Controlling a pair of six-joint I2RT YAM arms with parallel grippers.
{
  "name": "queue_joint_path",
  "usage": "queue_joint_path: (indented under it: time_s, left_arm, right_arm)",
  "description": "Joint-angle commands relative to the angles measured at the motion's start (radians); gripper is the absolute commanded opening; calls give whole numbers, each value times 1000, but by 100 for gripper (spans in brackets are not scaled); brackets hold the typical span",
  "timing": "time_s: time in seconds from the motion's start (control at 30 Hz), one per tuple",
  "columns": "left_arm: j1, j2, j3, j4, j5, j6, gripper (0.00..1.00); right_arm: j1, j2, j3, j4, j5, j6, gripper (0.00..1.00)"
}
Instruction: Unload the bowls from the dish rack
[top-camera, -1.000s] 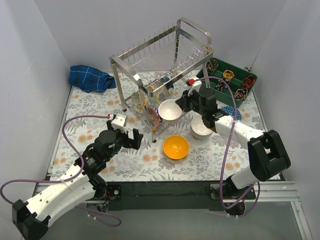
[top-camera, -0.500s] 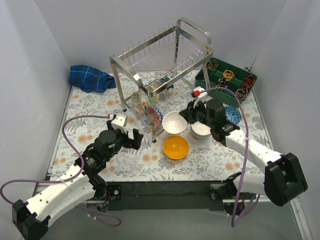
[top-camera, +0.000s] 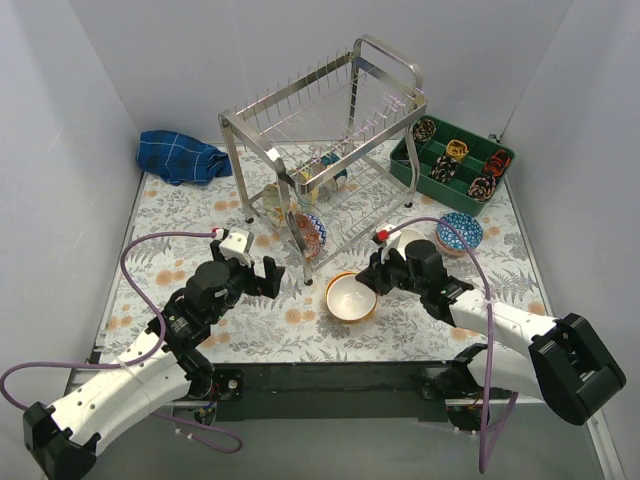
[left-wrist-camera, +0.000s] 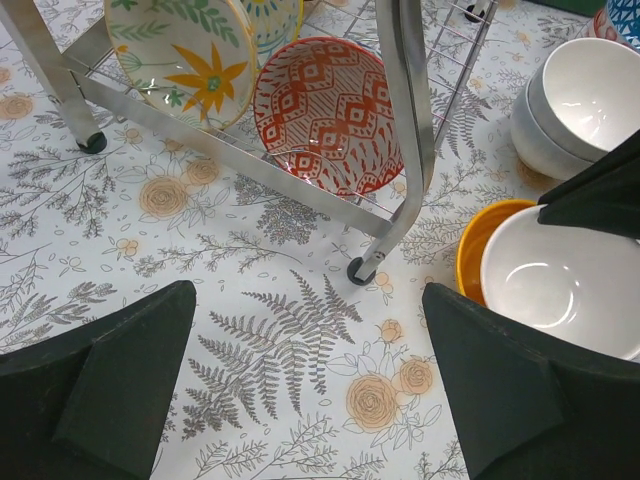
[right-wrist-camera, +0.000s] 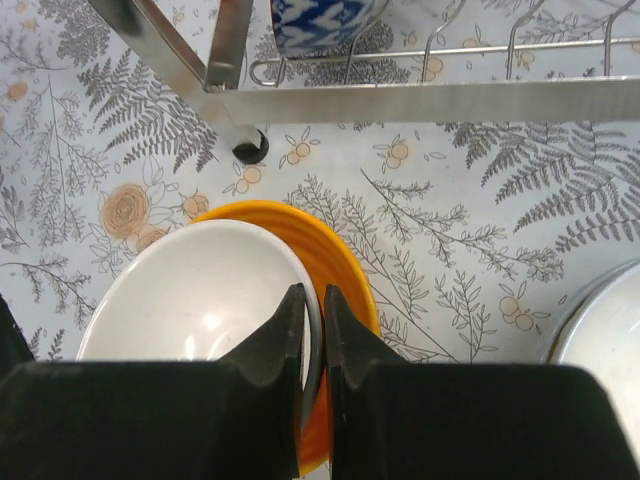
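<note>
Looking down from above, the right gripper (top-camera: 366, 286) pinches the rim of a plain white bowl (top-camera: 346, 295), glossy and smooth, right over the orange bowl (top-camera: 350, 318) on the floral table (top-camera: 200, 215), just in front of the dish rack (top-camera: 320, 130). The left gripper (top-camera: 252, 272) hangs wide open and empty beside the rack's front leg. A red-and-white bowl (top-camera: 310, 233) stands on edge in the lower tier.

Over to the left wrist: that red-patterned bowl leans in the wires, diamonds and zigzags inside, and the fingers are spread far apart with nothing between them.

Right wrist now: jaws nearly closed on the white rim, orange showing beneath, a blue patterned bowl (right-wrist-camera: 325, 18) up in the rack.
</note>
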Motion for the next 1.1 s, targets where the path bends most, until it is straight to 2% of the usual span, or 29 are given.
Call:
queue_joint_path:
  time_s: [0.0, 0.3, 0.6, 0.63, 0.67, 0.8, 0.83, 0.87, 1.03, 1.07]
  left_arm:
    - [7, -17, 28, 8, -23, -2, 98]
    - [7, -15, 26, 8, -32, -1, 98]
    - [7, -4, 28, 8, -31, -2, 98]
    - [7, -3, 28, 8, -31, -2, 98]
    - [7, -3, 28, 6, -31, -2, 98]
    - [7, -1, 27, 8, -32, -2, 98]
    - [7, -1, 27, 6, -32, -1, 98]
    - [6, -1, 28, 8, -32, -1, 98]
    - [7, 0, 28, 8, -31, -1, 98]
    - [7, 0, 30, 8, -31, -1, 98]
  right_arm:
    - [3, 15, -56, 222, -15, 32, 1]
    - [3, 55, -157, 439, 32, 77, 1]
    - [3, 69, -220, 546, 37, 115, 2]
    - [3, 70, -232, 570, 35, 118, 6]
    - [3, 70, -232, 576, 35, 123, 16]
    - [3, 34, -229, 572, 47, 118, 33]
    - [3, 24, -225, 557, 51, 106, 38]
    - [3, 0, -205, 515, 57, 100, 47]
    - [3, -55, -137, 414, 52, 71, 71]
    - [3, -60, -104, 393, 49, 59, 79]
